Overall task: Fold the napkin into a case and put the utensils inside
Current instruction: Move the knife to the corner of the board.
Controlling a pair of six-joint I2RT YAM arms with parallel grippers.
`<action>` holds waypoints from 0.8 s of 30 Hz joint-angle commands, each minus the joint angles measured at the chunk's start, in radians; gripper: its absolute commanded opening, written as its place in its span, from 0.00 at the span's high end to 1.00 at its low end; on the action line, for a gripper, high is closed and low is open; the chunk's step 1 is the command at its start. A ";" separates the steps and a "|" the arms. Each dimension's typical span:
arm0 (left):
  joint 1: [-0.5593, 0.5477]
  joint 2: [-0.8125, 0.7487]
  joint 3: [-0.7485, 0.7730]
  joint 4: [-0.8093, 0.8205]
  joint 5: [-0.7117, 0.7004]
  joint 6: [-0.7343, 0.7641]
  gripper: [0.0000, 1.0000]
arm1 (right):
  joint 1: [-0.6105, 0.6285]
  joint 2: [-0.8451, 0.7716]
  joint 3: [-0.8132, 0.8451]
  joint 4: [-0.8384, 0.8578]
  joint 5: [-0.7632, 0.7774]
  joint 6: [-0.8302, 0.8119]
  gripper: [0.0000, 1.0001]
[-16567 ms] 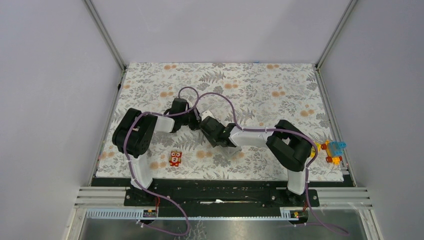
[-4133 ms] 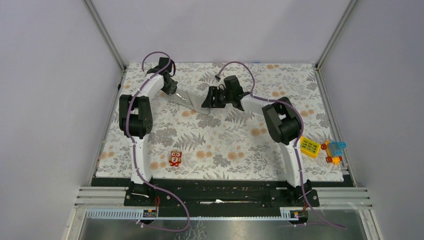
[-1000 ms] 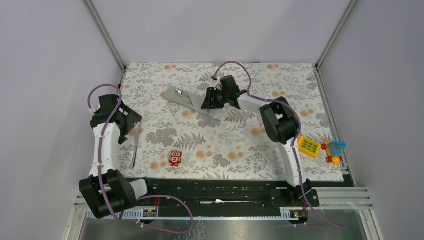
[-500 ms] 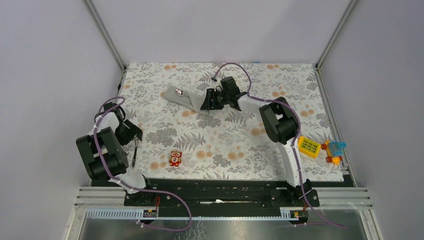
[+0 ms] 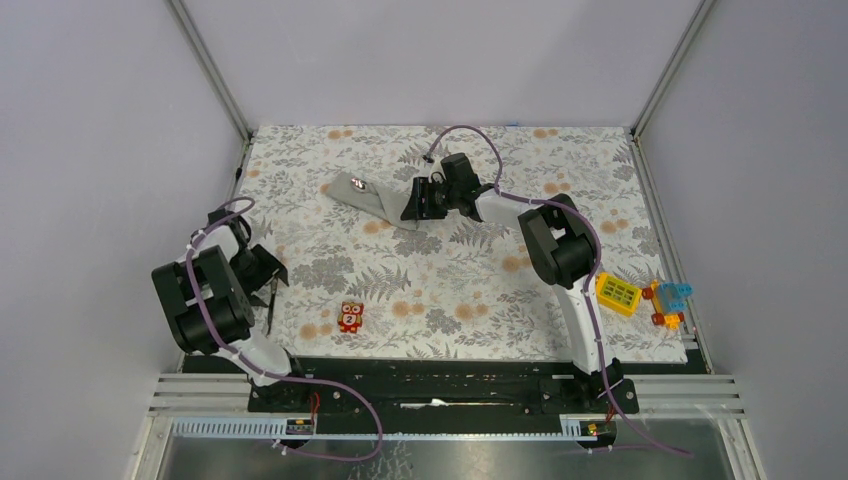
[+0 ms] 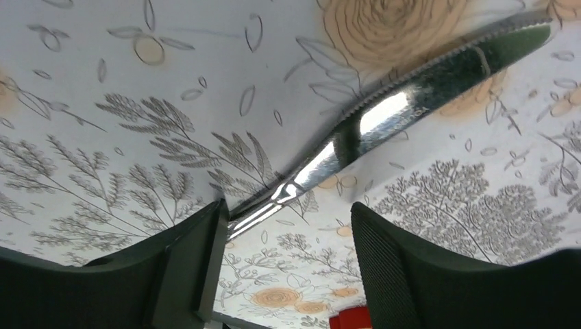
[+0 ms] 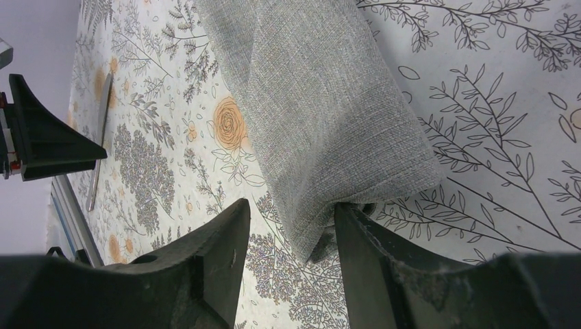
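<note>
Grey cloth, folded into the narrow case (image 5: 362, 194), lies on the floral cover (image 5: 480, 280) of your desk, well beyond the red toy figure (image 5: 350, 317) toward the far edge. A silver utensil (image 5: 358, 184) glints at the end of the case farther from your right gripper (image 5: 412, 203). The top view does not show which piece it is. Your right fingers (image 7: 370, 253) stand apart astride the other end of the case. One touches the cloth's edge, while bare cover shows between the cloth and the other finger, so no pinch shows.

The table knife (image 6: 411, 96), serrated along one edge, lies flat on the cover just left of the red toy figure, outside the case. Your left gripper (image 6: 288, 226) sits low over its handle end. Your left fingers (image 6: 199, 267) are apart with the slim handle between them, close against one finger and well clear of the other, not clamped.

Well to the right of the red toy figure, at the cover's edge, sit a yellow studded block (image 5: 618, 292) and a small coloured toy (image 5: 668, 303).
</note>
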 commanded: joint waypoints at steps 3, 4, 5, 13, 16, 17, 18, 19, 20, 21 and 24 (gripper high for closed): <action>-0.003 -0.108 -0.064 -0.001 0.165 -0.058 0.35 | 0.011 -0.056 -0.005 0.011 0.020 -0.005 0.43; -0.004 -0.123 -0.072 -0.004 0.178 -0.065 0.36 | 0.010 -0.058 -0.005 0.002 0.031 -0.008 0.42; -0.005 -0.138 -0.081 -0.003 0.193 -0.073 0.37 | 0.009 -0.062 -0.005 -0.010 0.038 -0.012 0.39; -0.018 -0.169 -0.118 0.009 0.256 -0.111 0.52 | 0.000 -0.117 -0.024 -0.115 0.145 -0.091 0.29; -0.025 -0.195 -0.089 -0.018 0.159 -0.103 0.43 | 0.000 -0.119 -0.028 -0.118 0.145 -0.096 0.30; -0.026 -0.206 -0.075 -0.028 0.119 -0.097 0.38 | 0.000 -0.118 -0.026 -0.118 0.142 -0.096 0.31; -0.026 -0.218 -0.061 -0.038 0.082 -0.087 0.36 | 0.000 -0.117 -0.025 -0.117 0.140 -0.096 0.31; -0.030 -0.226 -0.044 -0.049 0.031 -0.077 0.33 | 0.000 -0.115 -0.024 -0.117 0.139 -0.094 0.31; -0.036 -0.228 -0.025 -0.065 -0.010 -0.076 0.29 | -0.001 -0.114 -0.023 -0.115 0.137 -0.092 0.31; -0.041 -0.227 -0.007 -0.080 -0.043 -0.065 0.25 | 0.000 -0.114 -0.024 -0.113 0.134 -0.090 0.31; -0.072 -0.198 0.028 -0.111 -0.117 -0.065 0.17 | 0.001 -0.122 -0.038 -0.095 0.131 -0.084 0.31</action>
